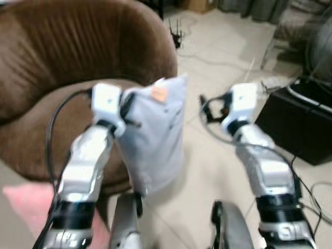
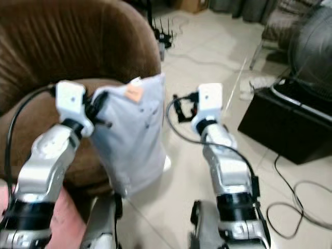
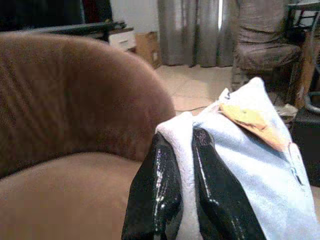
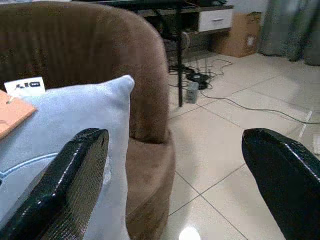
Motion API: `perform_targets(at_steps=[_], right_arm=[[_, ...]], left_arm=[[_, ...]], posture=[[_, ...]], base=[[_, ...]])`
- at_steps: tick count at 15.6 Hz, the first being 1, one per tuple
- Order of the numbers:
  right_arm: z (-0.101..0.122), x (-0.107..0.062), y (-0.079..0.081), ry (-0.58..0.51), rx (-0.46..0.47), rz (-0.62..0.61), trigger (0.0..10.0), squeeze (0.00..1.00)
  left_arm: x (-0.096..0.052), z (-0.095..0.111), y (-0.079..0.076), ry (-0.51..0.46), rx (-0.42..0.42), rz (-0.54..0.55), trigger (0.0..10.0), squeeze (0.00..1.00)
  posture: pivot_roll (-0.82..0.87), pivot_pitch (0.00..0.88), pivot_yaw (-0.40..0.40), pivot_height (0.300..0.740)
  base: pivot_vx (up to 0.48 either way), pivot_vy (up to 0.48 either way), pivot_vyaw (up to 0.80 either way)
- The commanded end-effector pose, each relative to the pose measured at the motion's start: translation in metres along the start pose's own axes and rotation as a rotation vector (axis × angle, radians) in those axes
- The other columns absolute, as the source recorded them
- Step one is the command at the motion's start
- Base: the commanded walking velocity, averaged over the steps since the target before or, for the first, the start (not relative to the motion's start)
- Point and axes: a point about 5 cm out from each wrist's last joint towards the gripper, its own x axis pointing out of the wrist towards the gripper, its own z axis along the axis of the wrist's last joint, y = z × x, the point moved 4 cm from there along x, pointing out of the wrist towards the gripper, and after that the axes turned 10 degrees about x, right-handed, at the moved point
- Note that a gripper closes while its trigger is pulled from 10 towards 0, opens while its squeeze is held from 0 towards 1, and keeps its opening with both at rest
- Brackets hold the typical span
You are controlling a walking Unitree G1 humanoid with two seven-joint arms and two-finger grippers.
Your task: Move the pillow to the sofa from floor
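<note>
The left end effector (image 3: 182,200) is clamped on a corner of the pillow (image 1: 155,135), its two black fingers (image 3: 157,192) pressed together with a fold of pale fabric pinched between them. The pillow is light blue-grey and hangs upright from that corner, off the floor, just in front of the sofa's (image 1: 62,67) seat edge and partly overlapping it in the head views. An orange tag (image 1: 160,93) sits near the pillow's top edge, with a small white label (image 4: 25,86) beside it. The right end effector (image 4: 175,185) is raised beside the pillow, on the side away from the sofa, with its fingers spread wide apart and holding nothing; one finger (image 4: 70,185) lies close to the pillow's face. The sofa is brown with a rounded back. Beyond it, away from the pillow, cables (image 4: 215,90) trail over the tiled floor (image 1: 218,155), and a black box (image 1: 298,124) stands on the floor past the right arm.
</note>
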Motion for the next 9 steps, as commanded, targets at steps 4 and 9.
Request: perform_targets(at_steps=[4,9], right_arm=[[0.001,0.001,-0.015,0.009,0.040,-0.089,10.0,0.00],[-0.004,-0.005,-0.015,0.026,0.050,-0.105,10.0,0.00]], left_arm=[[0.001,0.022,0.004,-0.058,0.112,0.023,10.0,0.00],[0.007,0.017,0.003,-0.057,0.016,0.031,10.0,0.00]], posture=[[0.03,0.000,0.054,0.655],[-0.06,0.000,0.092,0.725]], base=[[0.000,0.000,0.00],[0.000,0.000,0.00]])
